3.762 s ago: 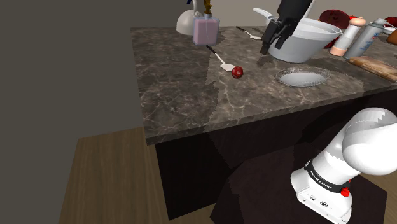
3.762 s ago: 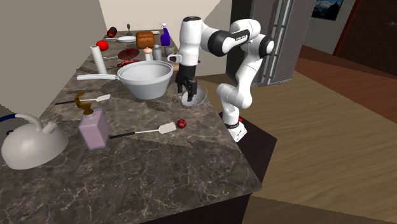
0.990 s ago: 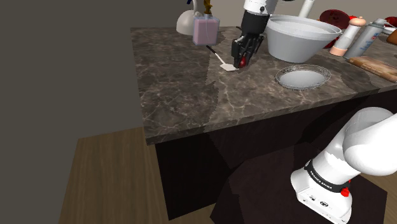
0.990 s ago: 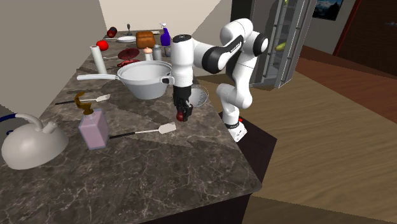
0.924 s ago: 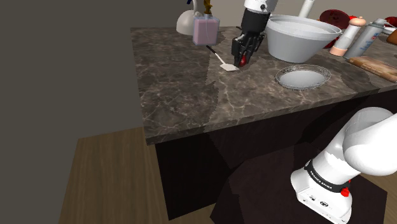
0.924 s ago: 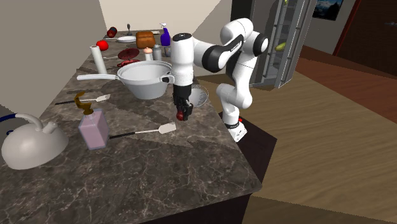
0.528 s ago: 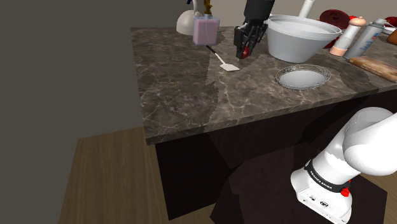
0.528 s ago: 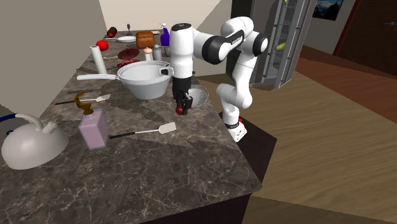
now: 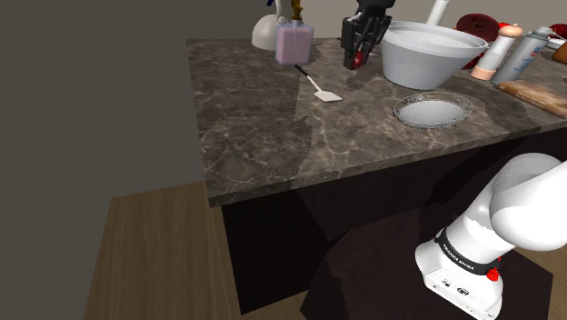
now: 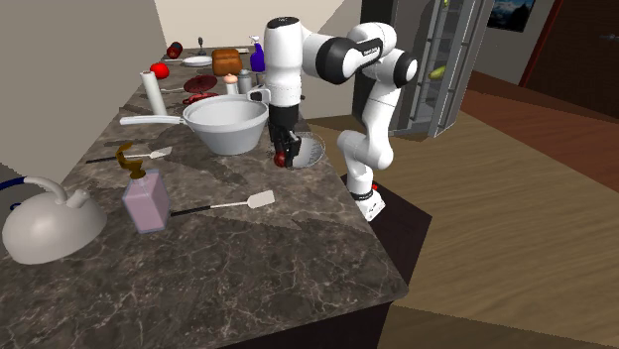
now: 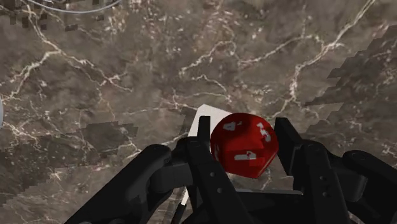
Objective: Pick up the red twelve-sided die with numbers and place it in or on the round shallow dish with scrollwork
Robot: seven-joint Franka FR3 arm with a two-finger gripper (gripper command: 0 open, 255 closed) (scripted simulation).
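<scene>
The red twelve-sided die with white numbers sits clasped between my two black fingers. My gripper is shut on the die and hangs above the dark marble counter, close to the big grey bowl. The round shallow dish with its scrolled rim lies on the counter near the front edge, toward the shoulder view's right of the gripper. In the second exterior view the gripper holds the die just in front of the dish.
A white-bladed spatula lies on the counter below the gripper. A pinkish soap bottle and a grey domed kettle stand farther along. Bottles, bread and red items crowd the far end behind the bowl.
The gripper has risen from the counter beside the spatula with the die in it, and moved toward the bowl. The jaws stayed shut on the die.
</scene>
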